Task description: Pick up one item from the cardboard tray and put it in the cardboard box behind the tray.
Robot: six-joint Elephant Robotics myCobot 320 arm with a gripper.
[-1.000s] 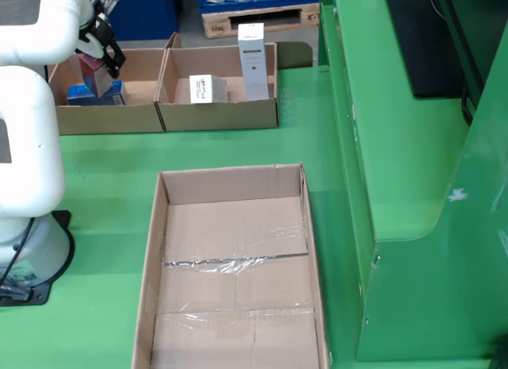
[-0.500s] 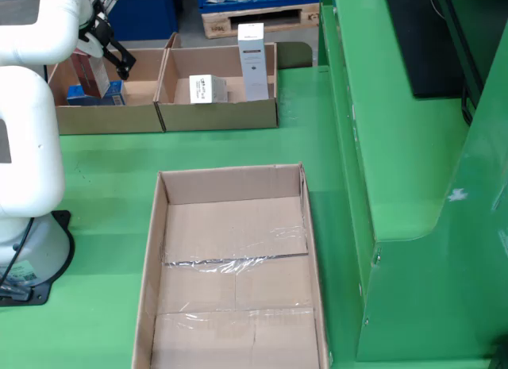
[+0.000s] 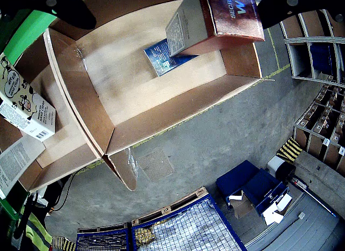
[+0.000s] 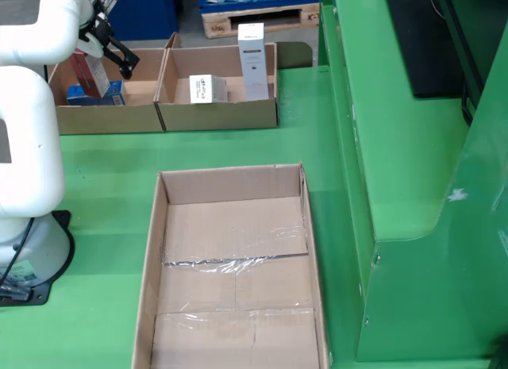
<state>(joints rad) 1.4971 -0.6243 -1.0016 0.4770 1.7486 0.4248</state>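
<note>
In the side view, my gripper [image 4: 111, 51] hangs over the left cardboard box [image 4: 111, 119] at the back, just above a red-brown carton [image 4: 82, 73] that stands upright inside it. In the view that rides on the gripper, the same carton [image 3: 226, 16] stands on the floor of the box [image 3: 178, 108], beside a flat blue packet [image 3: 160, 58]. My gripper [image 3: 177, 8] is open: the black fingers [image 3: 59, 5] are spread wide on either side of the carton and do not grip it. The long cardboard tray [image 4: 151, 258] in front holds no items.
A second cardboard box [image 4: 218, 115] to the right holds a small white carton [image 4: 208, 89] and a tall white carton [image 4: 253, 61]; the gripper view shows the small one [image 3: 24, 108]. The white arm base [image 4: 24, 226] stands left of the tray. A green machine housing [image 4: 413, 186] borders the right.
A second ago the gripper held the red-brown carton tilted over the left box. The carton now stands upright in the box, and the fingers have opened and lifted slightly.
</note>
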